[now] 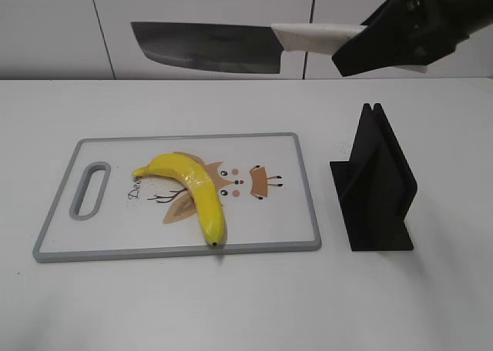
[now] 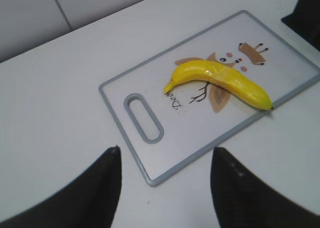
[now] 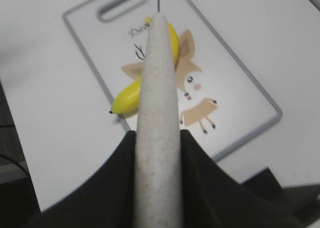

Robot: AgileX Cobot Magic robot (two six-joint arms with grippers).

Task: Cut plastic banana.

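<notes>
White tabletop: your right gripper (image 1: 362,43) clamps the knife (image 1: 231,47) handle above the plastic banana (image 1: 192,189); left gripper (image 2: 165,188) gapes wide, banana ahead.

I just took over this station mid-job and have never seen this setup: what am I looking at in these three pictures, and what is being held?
This is a two-armed robot at a white table. The wide picture looks at the table from the front. The other two come from cameras on each wrist.

On the table lies a cutting board with the plastic banana on it, uncut. To the right of the board stands a black knife stand, empty.

The right hand is shut on the pale handle of a cleaver, held high above the board, blade level. Its wrist picture looks down along that handle at the banana.

The left hand is open and holds nothing; its dark fingers frame the bottom of its picture, above the board's handle end.
</notes>
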